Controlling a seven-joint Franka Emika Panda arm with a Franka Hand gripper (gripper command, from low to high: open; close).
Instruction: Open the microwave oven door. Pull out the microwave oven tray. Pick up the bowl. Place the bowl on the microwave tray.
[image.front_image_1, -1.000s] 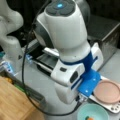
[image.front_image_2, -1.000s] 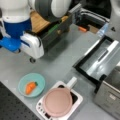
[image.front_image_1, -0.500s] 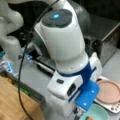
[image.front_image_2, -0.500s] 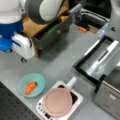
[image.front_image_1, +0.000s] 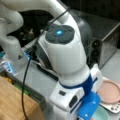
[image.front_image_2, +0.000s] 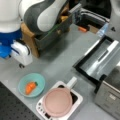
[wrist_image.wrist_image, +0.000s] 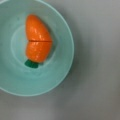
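Blue-and-white wrist housing over the gripper (image.front_image_2: 22, 56), at a front view's left, just above the bowl (image.front_image_2: 31, 84); fingers spread open. Nothing seen held. Not visible in the wrist view, which looks straight down into the bowl (wrist_image.wrist_image: 35, 47).

Light teal, round, resting on the grey bench (image.front_image_2: 60, 57), with only its rim (image.front_image_1: 101, 115) peeping out below the arm in a front view. Inside, an orange toy carrot (wrist_image.wrist_image: 37, 41) with a green stub, split across its middle, lying off-centre; also seen in a front view (image.front_image_2: 30, 87).

Just beside the bowl, towards a front view's right, a pink plate (image.front_image_2: 58, 102) sitting on a white induction cooktop (image.front_image_2: 77, 100); same plate (image.front_image_1: 110, 91) half hidden by the arm.

Further right, the stainless-steel microwave oven (image.front_image_2: 110, 97), its door (image.front_image_2: 96, 58) swung down and lying open, dark frame round the glass. Cannot tell whether the oven tray is drawn out.

Behind the arm, a wooden box (image.front_image_2: 30, 37) with clutter inside.
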